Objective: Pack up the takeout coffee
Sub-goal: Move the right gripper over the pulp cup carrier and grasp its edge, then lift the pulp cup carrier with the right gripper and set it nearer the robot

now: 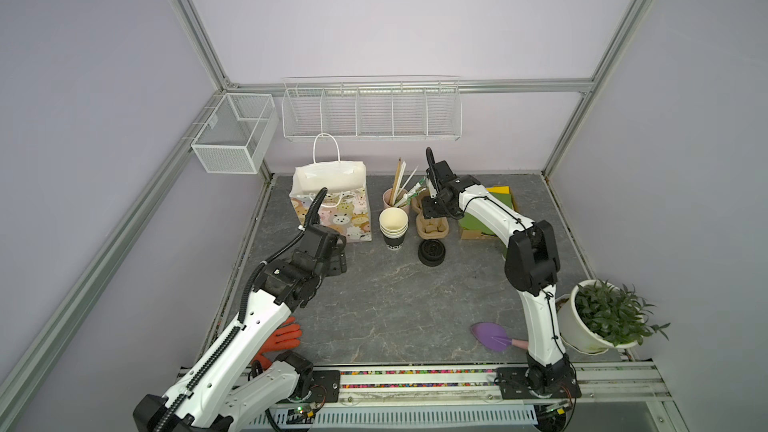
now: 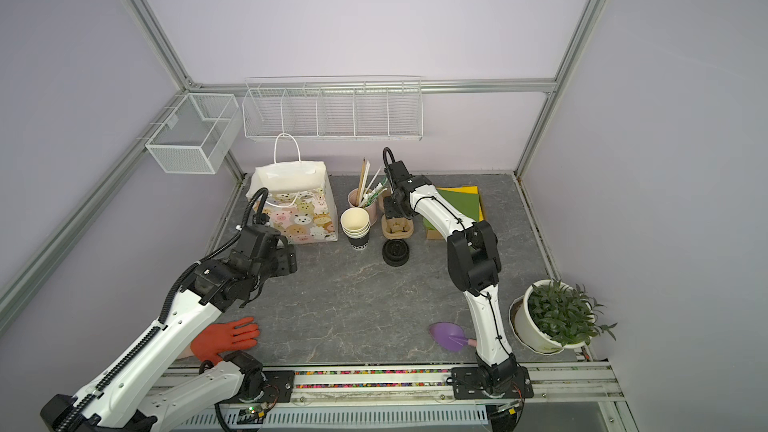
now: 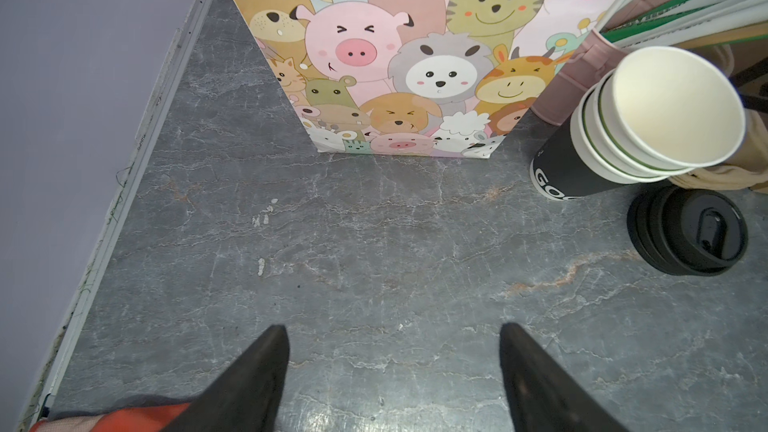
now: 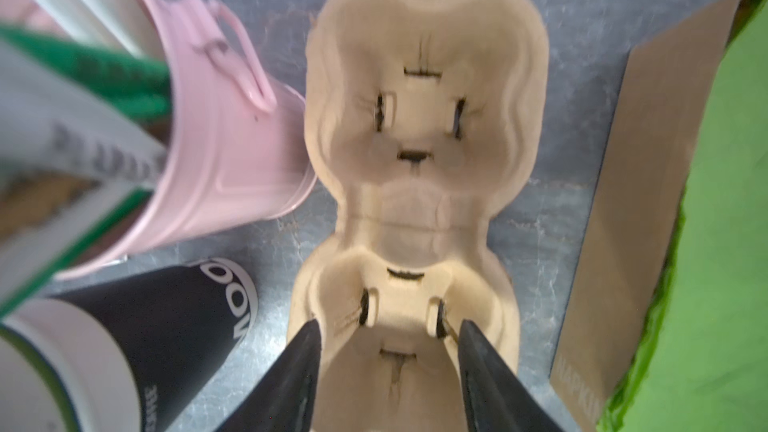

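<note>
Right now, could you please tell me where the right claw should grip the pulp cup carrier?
Probably the narrow waist between its two wells, from straight above. The cup carrier lies flat, wells up, and the waist leaves clearance from the pink cup and napkin box. The right claw is open above one well.

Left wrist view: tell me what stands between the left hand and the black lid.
Nothing visible. Only bare table lies between the left hand and the black lid; the stack of cups stands beside it, off that line.
</note>
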`<state>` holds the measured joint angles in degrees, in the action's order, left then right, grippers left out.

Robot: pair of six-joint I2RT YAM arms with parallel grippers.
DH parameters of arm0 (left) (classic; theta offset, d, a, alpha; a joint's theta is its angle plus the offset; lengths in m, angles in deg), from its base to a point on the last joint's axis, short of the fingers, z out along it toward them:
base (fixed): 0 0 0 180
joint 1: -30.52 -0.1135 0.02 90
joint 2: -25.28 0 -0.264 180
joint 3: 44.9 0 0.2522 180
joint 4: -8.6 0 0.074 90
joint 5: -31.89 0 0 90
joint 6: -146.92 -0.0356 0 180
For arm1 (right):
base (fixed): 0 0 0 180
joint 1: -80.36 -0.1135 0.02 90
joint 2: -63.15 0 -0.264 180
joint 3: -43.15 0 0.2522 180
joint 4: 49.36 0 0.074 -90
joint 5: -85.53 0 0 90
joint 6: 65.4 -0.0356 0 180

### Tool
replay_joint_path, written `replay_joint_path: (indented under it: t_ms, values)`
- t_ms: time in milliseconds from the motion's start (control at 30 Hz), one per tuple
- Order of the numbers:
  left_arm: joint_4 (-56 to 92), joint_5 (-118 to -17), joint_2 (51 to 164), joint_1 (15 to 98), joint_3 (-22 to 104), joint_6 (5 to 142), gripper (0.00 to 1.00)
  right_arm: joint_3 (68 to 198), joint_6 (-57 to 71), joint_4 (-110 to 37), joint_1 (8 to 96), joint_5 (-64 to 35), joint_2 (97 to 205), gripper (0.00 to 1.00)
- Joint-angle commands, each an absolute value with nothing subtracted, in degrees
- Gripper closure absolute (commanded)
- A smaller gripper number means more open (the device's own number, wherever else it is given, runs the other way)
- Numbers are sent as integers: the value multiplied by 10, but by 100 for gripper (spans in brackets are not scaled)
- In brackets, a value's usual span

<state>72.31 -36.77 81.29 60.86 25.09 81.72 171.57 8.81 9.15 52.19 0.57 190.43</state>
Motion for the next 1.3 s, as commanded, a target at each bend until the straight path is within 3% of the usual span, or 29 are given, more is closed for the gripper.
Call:
replay_joint_path:
  t_ms: [0, 1267]
  values:
    - [725, -371, 815, 603, 245, 811, 20, 1738, 109, 114, 527, 2, 1927, 45]
    - [715, -410, 819, 574, 242, 799, 20, 1846, 113, 150, 532, 31, 2025, 55]
